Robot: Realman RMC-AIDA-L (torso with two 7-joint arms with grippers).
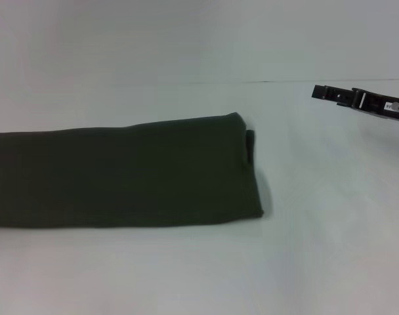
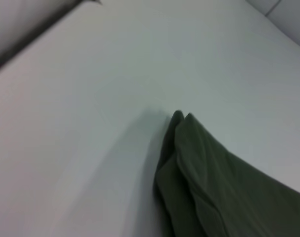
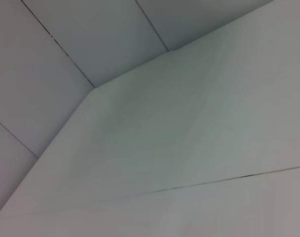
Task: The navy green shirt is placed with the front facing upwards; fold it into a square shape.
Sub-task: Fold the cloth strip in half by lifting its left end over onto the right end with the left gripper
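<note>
The dark olive-green cotton shirt (image 1: 121, 174) is laid flat as a long, narrow band, folded lengthwise, with its plain side up and a doubled edge seen at its right end. It is spread across the left and middle of the pale white worktop (image 1: 317, 249). The right tool (image 1: 360, 100) is held above the worktop, well apart from the shirt; whether it is released or clenched cannot be told.

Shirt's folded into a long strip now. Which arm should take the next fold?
Probably right. The right gripper hovers beyond the navy green shirt's free end, apart from it. The left gripper is unseen; its wrist camera looks at a shirt edge.
</note>
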